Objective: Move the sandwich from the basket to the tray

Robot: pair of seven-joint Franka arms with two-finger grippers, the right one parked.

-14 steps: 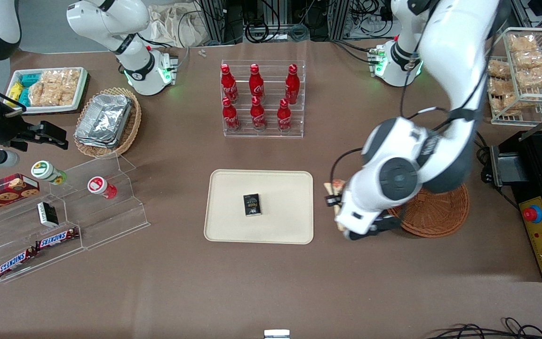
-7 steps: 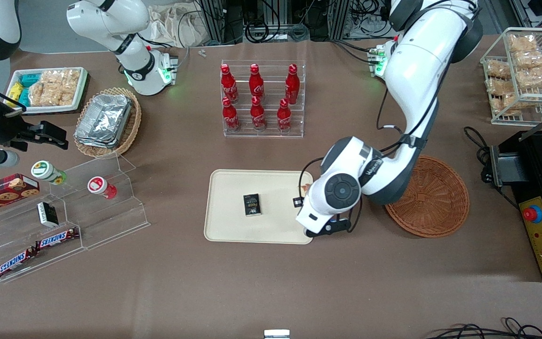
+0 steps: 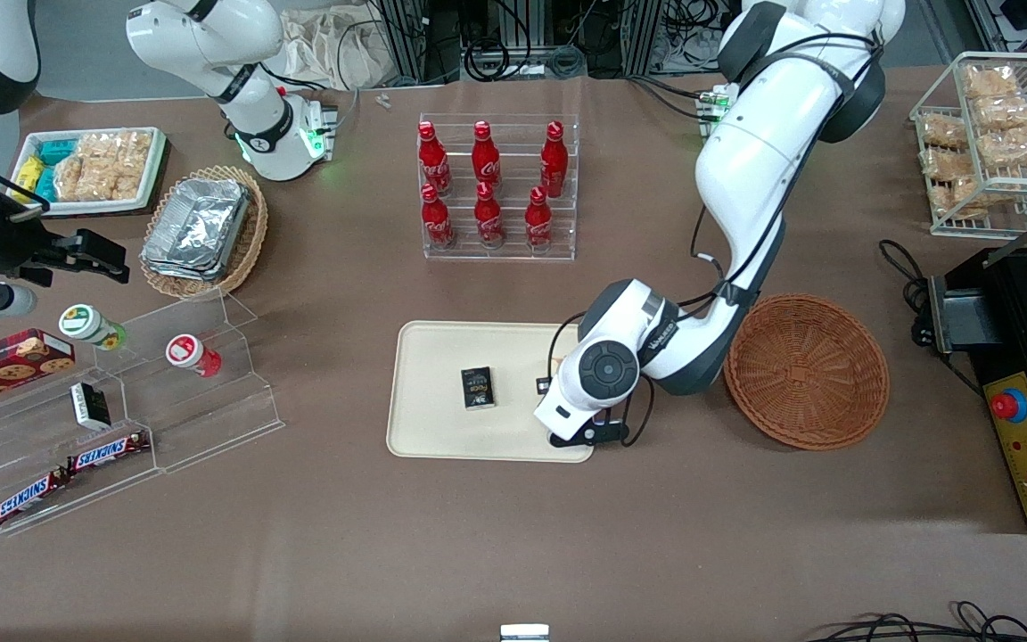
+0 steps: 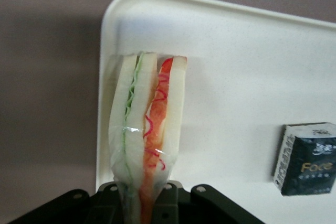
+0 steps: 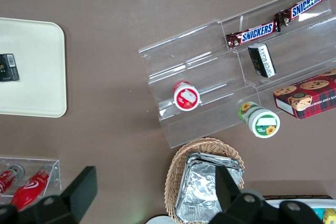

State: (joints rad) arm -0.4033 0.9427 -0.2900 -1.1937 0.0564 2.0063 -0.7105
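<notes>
Carriage is nearly done: the sandwich (image 4: 144,140) is clamped in the gripper (image 4: 142,195), held over the tray (image 4: 236,66) near its rim, the black packet (image 4: 305,158) well aside. Height above the tray seems small. Lowering, then release, is called for next.

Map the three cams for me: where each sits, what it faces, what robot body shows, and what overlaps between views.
Front view: high above the table, facing both arms; the left arm's gripper is over the tray.
Left wrist view: on the working wrist, facing down at the sandwich clamped in its fingers.
Right wrist view: on the parked wrist, looking down; its own dark fingers show.
Shared: tray and black packet appear in all three.
</notes>
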